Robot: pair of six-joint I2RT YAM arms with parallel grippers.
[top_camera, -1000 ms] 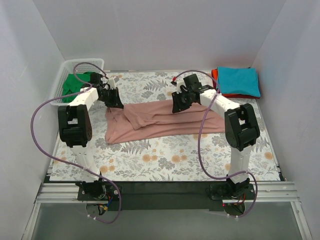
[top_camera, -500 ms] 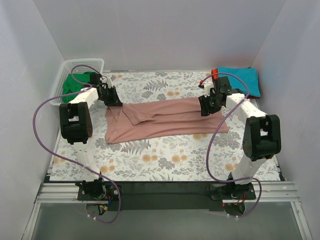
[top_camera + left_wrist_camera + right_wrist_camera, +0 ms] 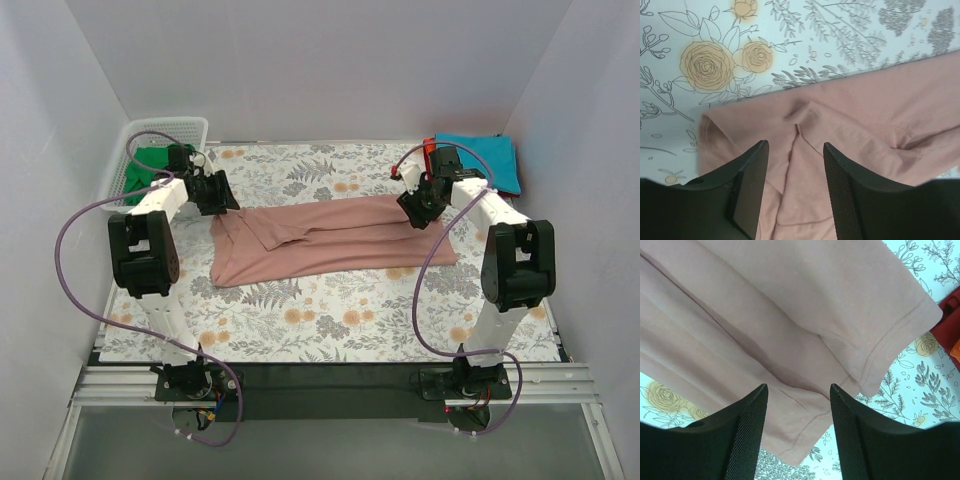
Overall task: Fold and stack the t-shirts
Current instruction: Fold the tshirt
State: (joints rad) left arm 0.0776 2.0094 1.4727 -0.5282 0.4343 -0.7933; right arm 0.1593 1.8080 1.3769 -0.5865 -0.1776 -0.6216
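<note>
Pink t-shirt [image 3: 330, 240] folded lengthwise on my bench [image 3: 300, 322] — I see left gripper [image 3: 795, 145] and right gripper [image 3: 797, 389] both released over its ends.

**A:** Where does the top view look from?

**B:** From high up behind the arm bases. It faces forward and down, far enough back to take in the whole bench [image 3: 330, 320] and the walls around it.

**A:** And the left wrist camera?

**B:** It sits on the arm and looks down past the left tool [image 3: 795, 150], very close to the bench. It shows only one corner of the pink t-shirt [image 3: 870, 115].

**A:** The right wrist?

**B:** It is just as close and looks past the right tool [image 3: 799, 390] at the shirt's opposite end.

**A:** What do the views share?

**B:** The pink t-shirt. Each wrist view shows one end of it, and the top view shows all of it.
</note>
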